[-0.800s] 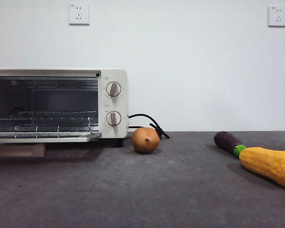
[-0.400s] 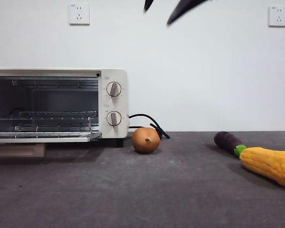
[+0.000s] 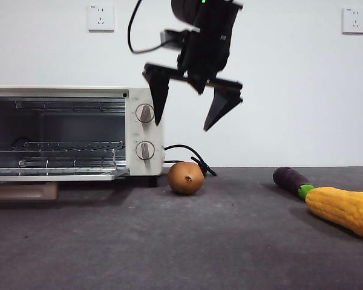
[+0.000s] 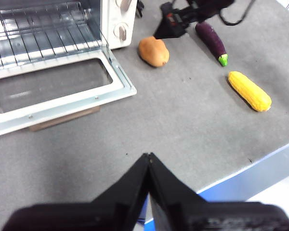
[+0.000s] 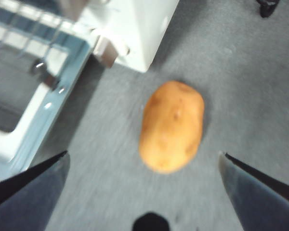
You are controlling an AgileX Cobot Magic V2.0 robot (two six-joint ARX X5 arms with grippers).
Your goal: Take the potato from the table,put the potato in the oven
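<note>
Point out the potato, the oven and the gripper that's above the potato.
potato (image 3: 185, 177): front view, middle of its orange-brown skin.
oven (image 3: 144, 132): front view, cream knob panel.
right gripper (image 3: 189, 116): front view, midway between its open fingertips, above the potato.

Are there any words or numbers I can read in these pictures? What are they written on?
No text reads clearly anywhere.
Small marks by the two knobs of the oven: too small to read.
Tiny marks on the left wall socket and the right wall socket: too small to read.
The potato, eggplant and corn carry no writing.
</note>
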